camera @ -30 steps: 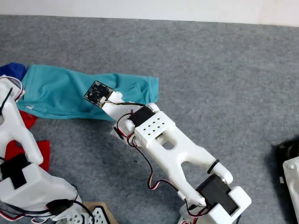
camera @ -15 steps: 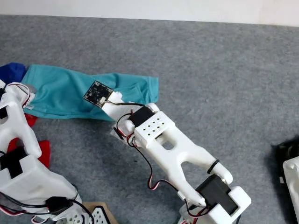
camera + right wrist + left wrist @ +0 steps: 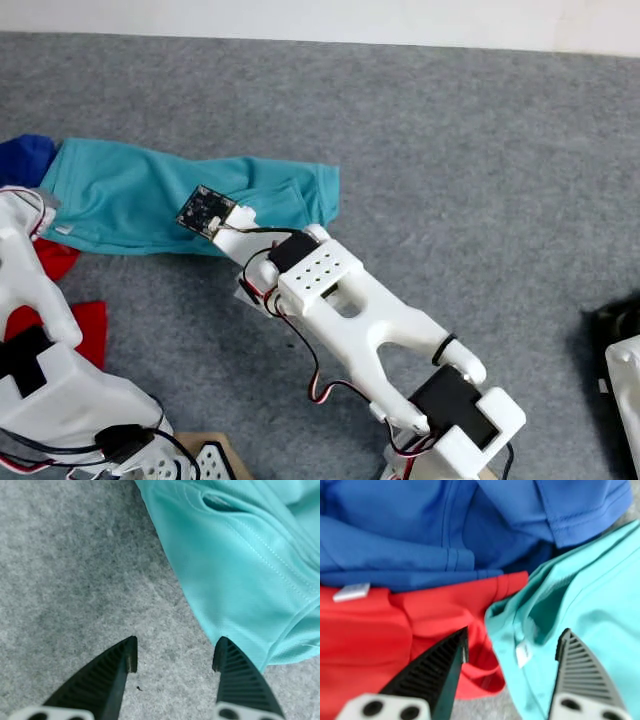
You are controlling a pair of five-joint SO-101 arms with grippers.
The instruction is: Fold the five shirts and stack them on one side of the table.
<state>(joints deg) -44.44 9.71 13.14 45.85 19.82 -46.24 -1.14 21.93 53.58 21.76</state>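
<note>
Teal shirt point(image 3: 130, 200) lay unfolded across the bench's point(image 3: 480, 150) left half. Right gripper point(image 3: 175, 660) had shifted toward its near edge, left gripper point(image 3: 512, 650) over its tagged edge (both jaws apart): grasp judged pending.

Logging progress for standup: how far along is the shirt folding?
Done: nothing folded yet; the teal shirt lies rumpled on the table, the blue shirt and red shirt bunched beside it. In hand: nothing; left gripper open over the teal shirt's corner, right gripper open above the table by its hem. Left: all folding and stacking.
</note>
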